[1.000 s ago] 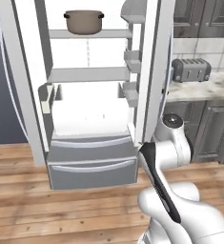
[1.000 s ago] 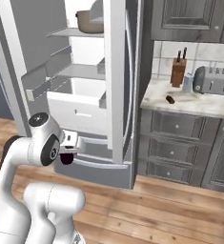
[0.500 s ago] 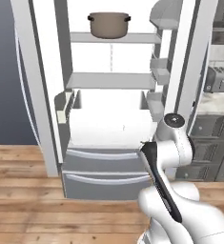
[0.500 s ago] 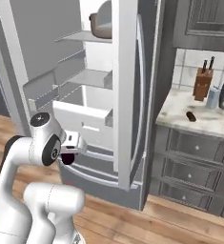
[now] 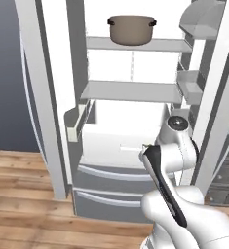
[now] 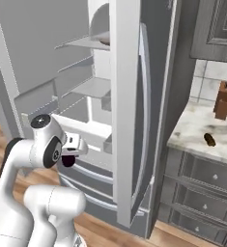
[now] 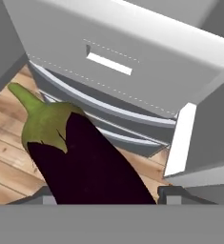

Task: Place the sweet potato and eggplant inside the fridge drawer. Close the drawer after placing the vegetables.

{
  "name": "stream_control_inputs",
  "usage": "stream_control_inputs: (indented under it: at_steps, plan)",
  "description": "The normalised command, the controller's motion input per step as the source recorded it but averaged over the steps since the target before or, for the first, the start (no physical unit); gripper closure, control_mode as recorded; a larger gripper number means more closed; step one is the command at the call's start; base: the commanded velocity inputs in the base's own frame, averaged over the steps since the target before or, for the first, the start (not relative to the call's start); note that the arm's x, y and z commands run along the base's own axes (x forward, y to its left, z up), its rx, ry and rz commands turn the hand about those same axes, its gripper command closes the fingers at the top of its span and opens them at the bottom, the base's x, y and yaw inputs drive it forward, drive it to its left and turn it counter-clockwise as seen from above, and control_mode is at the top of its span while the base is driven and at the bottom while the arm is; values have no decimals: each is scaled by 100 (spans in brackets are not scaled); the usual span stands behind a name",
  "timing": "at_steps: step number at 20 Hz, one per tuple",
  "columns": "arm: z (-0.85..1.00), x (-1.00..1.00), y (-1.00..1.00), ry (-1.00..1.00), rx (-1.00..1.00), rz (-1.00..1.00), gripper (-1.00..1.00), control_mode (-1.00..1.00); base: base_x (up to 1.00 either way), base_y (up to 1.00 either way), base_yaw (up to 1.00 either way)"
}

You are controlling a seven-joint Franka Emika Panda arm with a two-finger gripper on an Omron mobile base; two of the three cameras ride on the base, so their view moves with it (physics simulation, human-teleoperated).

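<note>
The eggplant [image 7: 85, 164], glossy dark purple with a green cap, lies between the two fingertips of my gripper [image 7: 106, 198], which is shut on it. In the right base view the gripper [image 6: 70, 157] hangs in front of the open fridge with the dark eggplant [image 6: 68, 161] under the hand. The fridge drawer [image 5: 117, 141], a wide white bin, stands pulled out just beyond the hand; its front [image 7: 147, 76] is close ahead in the hand view. The sweet potato [image 6: 209, 139] lies on the marble counter to the right.
A brown pot [image 5: 131, 28] sits on the top fridge shelf. The open fridge door [image 6: 127, 120] stands between the arm and the counter [image 6: 192, 130]. A knife block [image 6: 224, 102] is at the counter's back. Grey freezer drawers [image 5: 111, 194] lie below the bin.
Both base views have shifted and the fridge has grown larger, so the camera has moved nearer. The eggplant stays in the gripper.
</note>
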Motion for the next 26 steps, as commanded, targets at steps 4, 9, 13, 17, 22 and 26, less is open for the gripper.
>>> stream_control_inputs:
  at_steps: [4, 9, 13, 17, 22, 26]
  plan:
    - [0, 0, 0, 0, 0, 0, 100, 100, 41, 58, -20]
    - [0, 0, 0, 0, 0, 0, 100, 100, 68, 25, -18]
    - [0, 0, 0, 0, 0, 0, 100, 100, 41, -8, -4]
    - [23, 2, -3, -6, 0, 0, 100, -100, -2, -12, 0]
    - [80, 82, -16, -2, -3, 0, 100, -100, 0, 0, 0]
    - [54, 100, -1, 1, -6, 0, 100, -100, 0, 0, 0]
